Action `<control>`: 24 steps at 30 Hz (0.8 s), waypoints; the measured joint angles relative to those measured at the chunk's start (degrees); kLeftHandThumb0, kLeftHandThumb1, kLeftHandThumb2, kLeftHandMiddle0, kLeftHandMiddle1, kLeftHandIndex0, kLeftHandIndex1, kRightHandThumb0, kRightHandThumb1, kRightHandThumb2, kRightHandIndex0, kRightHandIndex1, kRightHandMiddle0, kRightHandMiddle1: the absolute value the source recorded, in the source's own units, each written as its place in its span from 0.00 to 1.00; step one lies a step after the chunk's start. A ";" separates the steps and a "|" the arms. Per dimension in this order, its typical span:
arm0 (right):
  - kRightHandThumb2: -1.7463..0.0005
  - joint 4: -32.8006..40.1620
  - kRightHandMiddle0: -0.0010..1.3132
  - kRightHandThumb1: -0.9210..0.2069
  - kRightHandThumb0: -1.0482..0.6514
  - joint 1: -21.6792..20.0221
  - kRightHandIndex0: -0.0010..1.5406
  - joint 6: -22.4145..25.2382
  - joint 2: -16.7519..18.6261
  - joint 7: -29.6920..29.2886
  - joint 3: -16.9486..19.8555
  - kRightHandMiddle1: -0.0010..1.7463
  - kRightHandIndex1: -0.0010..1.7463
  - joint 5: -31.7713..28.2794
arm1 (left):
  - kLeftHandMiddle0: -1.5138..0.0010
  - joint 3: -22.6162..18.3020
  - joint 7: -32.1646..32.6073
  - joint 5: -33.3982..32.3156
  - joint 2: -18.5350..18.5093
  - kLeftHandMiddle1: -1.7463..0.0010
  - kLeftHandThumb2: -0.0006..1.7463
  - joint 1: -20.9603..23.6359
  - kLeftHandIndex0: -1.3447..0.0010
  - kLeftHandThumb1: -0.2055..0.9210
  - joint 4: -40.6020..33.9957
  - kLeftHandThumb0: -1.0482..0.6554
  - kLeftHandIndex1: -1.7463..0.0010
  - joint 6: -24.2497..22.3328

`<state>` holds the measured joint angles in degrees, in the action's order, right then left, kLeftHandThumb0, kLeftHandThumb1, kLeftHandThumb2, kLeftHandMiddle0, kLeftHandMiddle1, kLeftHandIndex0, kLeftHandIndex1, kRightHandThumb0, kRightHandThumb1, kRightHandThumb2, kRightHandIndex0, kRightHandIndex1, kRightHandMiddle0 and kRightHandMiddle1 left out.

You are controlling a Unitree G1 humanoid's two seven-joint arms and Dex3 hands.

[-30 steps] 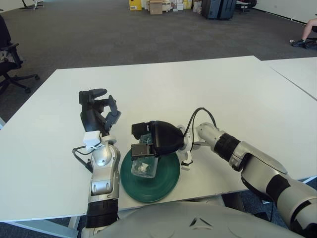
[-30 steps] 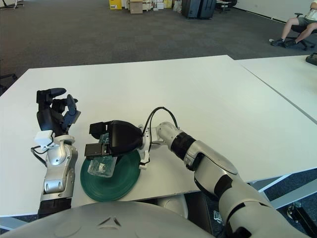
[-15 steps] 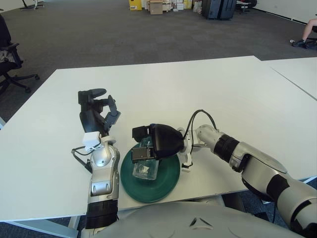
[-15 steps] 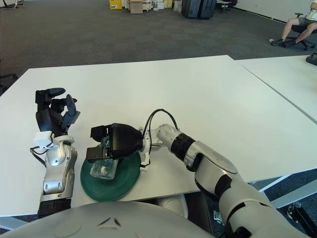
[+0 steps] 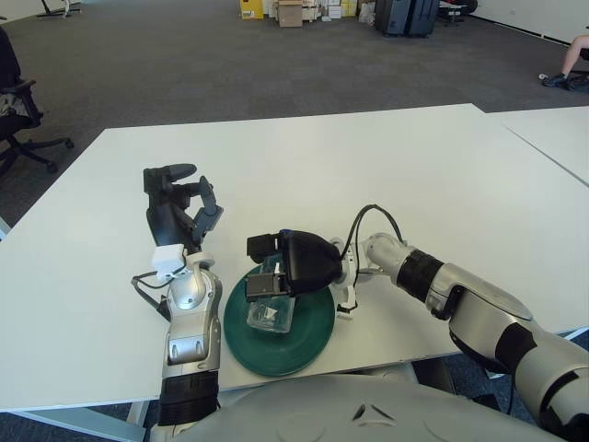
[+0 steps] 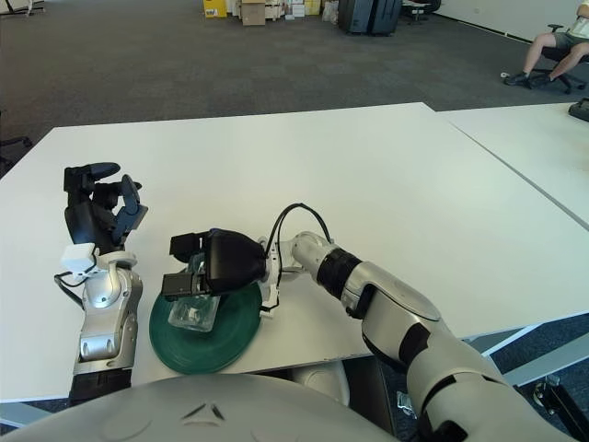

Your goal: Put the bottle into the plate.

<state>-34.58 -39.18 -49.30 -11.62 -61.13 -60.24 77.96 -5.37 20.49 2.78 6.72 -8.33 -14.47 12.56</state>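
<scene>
my right-hand fingers (image 5: 262, 284) are curled around the bottle (image 5: 269, 311), a clear plastic one lying on its side inside the green plate (image 5: 308, 339). whether the fingers actually press the bottle or only sit against it i cannot tell, but they close over its upper end while the rest of it lies on the plate's floor. the plate sits at the near edge of the white table (image 5: 386, 166), right in front of me. my right hand (image 5: 293, 264) hangs over the plate's far rim, its forearm running off to my right. my left hand (image 5: 178, 208) shows just left of the plate and a little farther back, raised upright, fingers loosely bent and holding nothing. beyond the table lies grey carpet with boxes (image 5: 290, 12) against the far end.
</scene>
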 measured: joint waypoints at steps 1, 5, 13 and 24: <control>0.30 -0.17 0.42 0.47 0.35 -0.07 0.70 0.00 0.02 -0.01 -0.03 1.00 1.00 0.00 | 0.75 0.00 -0.01 0.00 0.00 0.06 0.44 0.00 0.77 0.85 0.00 0.39 0.00 -0.01; 0.31 -0.63 0.42 0.47 0.35 -0.16 0.67 -0.02 0.03 0.00 -0.04 1.00 1.00 -0.19 | 0.75 -0.02 -0.02 -0.01 0.00 0.06 0.43 0.00 0.78 0.85 0.00 0.39 0.00 -0.20; 0.33 -0.87 0.40 0.44 0.36 -0.16 0.60 -0.42 0.12 0.00 -0.03 1.00 1.00 -0.69 | 0.75 -0.06 -0.02 -0.04 0.00 0.06 0.43 0.01 0.78 0.85 0.00 0.39 0.00 -0.35; 0.33 -0.92 0.40 0.44 0.36 -0.16 0.56 -0.45 0.32 -0.05 -0.02 1.00 1.00 -0.72 | 0.75 -0.17 -0.02 -0.04 0.00 0.06 0.43 0.03 0.78 0.85 0.00 0.39 0.00 -0.79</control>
<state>-35.50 -39.33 -49.75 -11.30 -61.18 -60.26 77.24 -5.54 20.47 2.74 6.73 -8.30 -14.47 11.77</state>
